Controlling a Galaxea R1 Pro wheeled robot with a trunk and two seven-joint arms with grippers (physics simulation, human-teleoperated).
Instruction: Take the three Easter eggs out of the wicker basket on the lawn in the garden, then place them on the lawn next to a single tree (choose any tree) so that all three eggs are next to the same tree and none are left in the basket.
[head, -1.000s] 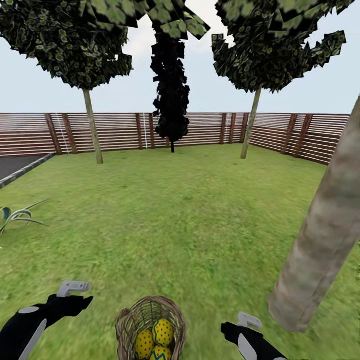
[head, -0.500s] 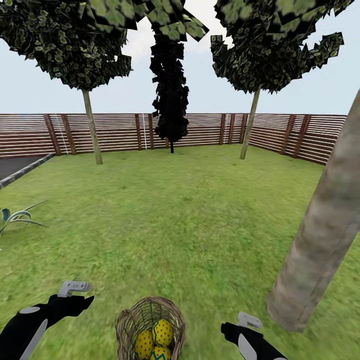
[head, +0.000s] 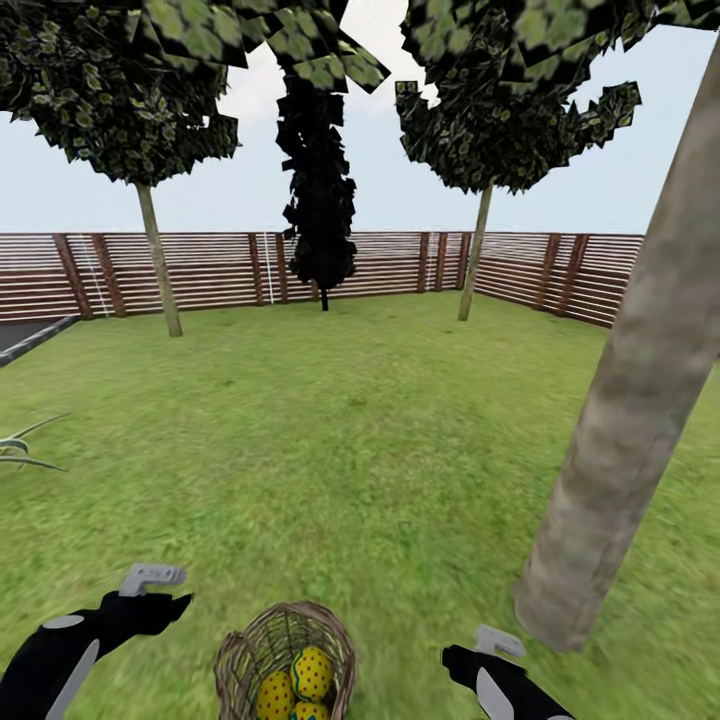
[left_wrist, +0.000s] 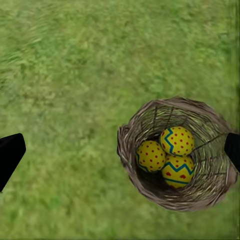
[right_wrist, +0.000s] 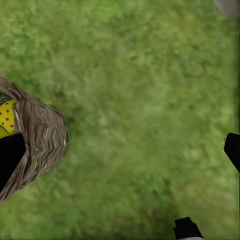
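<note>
The wicker basket (head: 285, 655) stands on the lawn (head: 350, 450) just in front of me, between my two arms. Three yellow Easter eggs lie in it: a red-dotted one (left_wrist: 150, 155) and two with a blue zigzag band (left_wrist: 176, 140) (left_wrist: 177, 171). My left gripper (head: 150, 598) hovers left of the basket, open and holding nothing; in its wrist view the left gripper (left_wrist: 120, 155) looks down on the basket (left_wrist: 175, 155). My right gripper (head: 482, 648) is open on the basket's right, over bare grass. A thick grey-brown tree trunk (head: 620, 430) rises close by on the right.
A brown slat fence (head: 200, 270) closes the garden at the back. Two thin-trunked trees (head: 158, 260) (head: 476, 255) and a narrow black tree (head: 320, 200) stand before it. A spiky plant (head: 20, 450) and a dark paved patch (head: 25, 335) lie at the left.
The whole picture has shifted left and a little down, so the camera has turned right; the near trunk looms larger. Both arms and the eggs keep their places.
</note>
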